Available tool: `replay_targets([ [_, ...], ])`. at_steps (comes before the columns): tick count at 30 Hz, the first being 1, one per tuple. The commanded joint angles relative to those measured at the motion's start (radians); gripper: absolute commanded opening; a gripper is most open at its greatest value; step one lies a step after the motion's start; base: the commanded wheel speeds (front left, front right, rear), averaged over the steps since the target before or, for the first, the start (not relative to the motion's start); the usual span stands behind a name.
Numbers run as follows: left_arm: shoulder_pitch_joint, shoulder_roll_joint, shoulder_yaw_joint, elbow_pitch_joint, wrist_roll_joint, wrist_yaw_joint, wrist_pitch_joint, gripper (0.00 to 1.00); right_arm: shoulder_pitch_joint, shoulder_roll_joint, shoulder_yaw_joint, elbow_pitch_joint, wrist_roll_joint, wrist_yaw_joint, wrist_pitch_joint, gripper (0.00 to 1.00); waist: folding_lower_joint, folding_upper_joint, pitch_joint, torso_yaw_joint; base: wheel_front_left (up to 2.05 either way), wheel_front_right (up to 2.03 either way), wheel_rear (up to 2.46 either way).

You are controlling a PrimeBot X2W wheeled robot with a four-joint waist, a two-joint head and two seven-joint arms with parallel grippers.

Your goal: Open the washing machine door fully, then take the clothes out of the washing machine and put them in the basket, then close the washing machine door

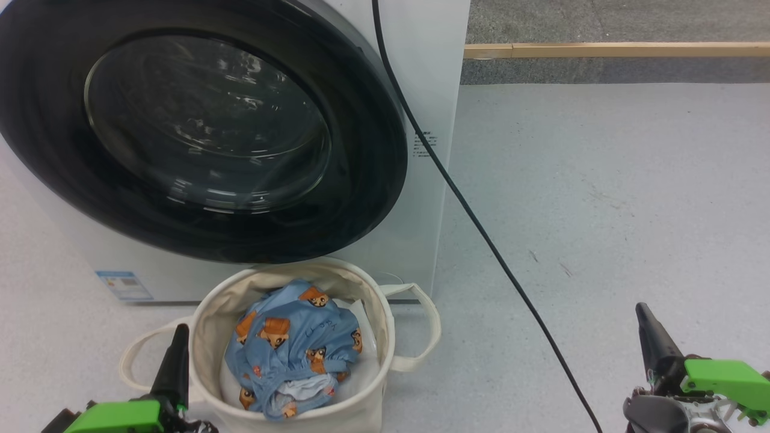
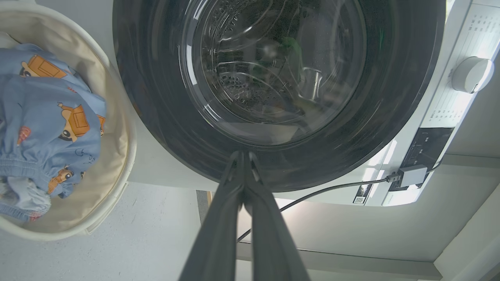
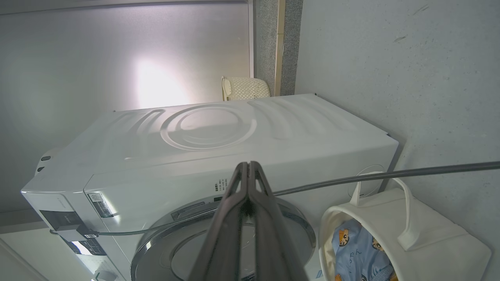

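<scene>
the clothes (image 1: 292, 349), light blue with orange-brown bear faces, lie crumpled inside the basket (image 1: 207, 313), resting on a white sheet at its bottom. take the basket as your landmark: it stands upright on the pale grey floor (image 1: 601, 180), its two looped handles sticking out to either side.

directly behind the basket you see the washing machine (image 1: 421, 90), and its lower front edge is very close to the basket's far rim. above and behind the basket, the washing machine door (image 1: 198, 138) sits flat against the front of the machine; through its glass, in the left wrist view, you can make out the perforated drum. a small blue label (image 1: 123, 284) is on the machine's front, behind and to the left of the basket.

your left gripper (image 1: 180, 331) stands just beside the basket's left wall, next to the left handle, with its two dark fingers pressed together and nothing between them. your right gripper (image 1: 641, 310) is well apart from the basket, off to its right, with its fingers likewise closed on nothing.

a black cable (image 1: 481, 231) runs down past the machine's side and across the floor, passing between the basket and your right gripper.
</scene>
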Motion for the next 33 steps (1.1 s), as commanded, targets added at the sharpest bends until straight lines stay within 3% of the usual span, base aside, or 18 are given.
replay_targets([
  [1, -0.025, 0.006, 0.033, -0.037, 0.003, -0.007, 0.008, 0.00, -0.016, -0.003, 0.020, -0.038, 0.006, 0.000, 0.007, 0.00, 0.0000, 0.0000, 0.000, 0.000, 0.00, 0.00, 0.00],
  [5, -0.025, 0.006, 0.033, -0.037, 0.003, -0.007, 0.008, 0.00, -0.016, -0.003, 0.020, -0.038, 0.006, 0.000, 0.007, 0.00, 0.0000, 0.0000, 0.000, 0.000, 0.00, 0.00, 0.00],
  [6, 0.000, 0.000, -0.001, 0.003, 0.000, 0.000, -0.105, 0.00, 0.000, 0.000, 0.001, 0.003, 0.000, 0.000, -0.106, 0.00, 0.0000, 0.0000, 0.000, 0.000, 0.00, 0.00, 0.00],
  [7, 0.001, -0.001, -0.003, 0.003, 0.001, 0.001, -0.013, 0.00, 0.001, 0.001, 0.002, 0.003, -0.001, -0.001, -0.013, 0.00, 0.0000, 0.0000, 0.000, 0.000, 0.00, 0.00, 0.00],
  [9, 0.006, -0.003, -0.007, -0.011, 0.018, 0.009, -0.019, 0.00, 0.006, 0.004, 0.010, -0.011, -0.018, -0.009, -0.018, 0.00, 0.0000, 0.0000, 0.000, 0.000, 0.00, 0.00, 0.00],
  [17, 0.022, -0.012, -0.023, -0.070, 0.239, 0.033, -0.037, 0.00, 0.025, 0.013, 0.036, -0.070, -0.239, -0.035, -0.037, 0.00, 0.0000, 0.0000, -0.001, 0.000, 0.00, 0.00, 0.00],
  [21, 0.032, -0.017, -0.032, -0.104, 0.477, 0.048, -0.048, 0.00, 0.035, 0.018, 0.052, -0.104, -0.477, -0.050, -0.048, 0.00, 0.0000, 0.0000, -0.001, 0.000, 0.00, 0.00, 0.00],
  [28, 0.048, -0.026, -0.047, -0.163, 1.049, 0.072, -0.066, 0.00, 0.054, 0.027, 0.078, -0.164, -1.040, -0.076, -0.067, 0.00, 0.0000, 0.0000, -0.002, 0.000, 0.00, 0.00, 0.00],
  [33, 0.060, -0.032, -0.059, -0.206, 1.365, 0.090, -0.080, 0.00, 0.067, 0.034, 0.097, -0.206, -1.356, -0.095, -0.080, 0.00, 0.0000, 0.0000, -0.002, 0.000, 0.00, 0.00, 0.00],
])
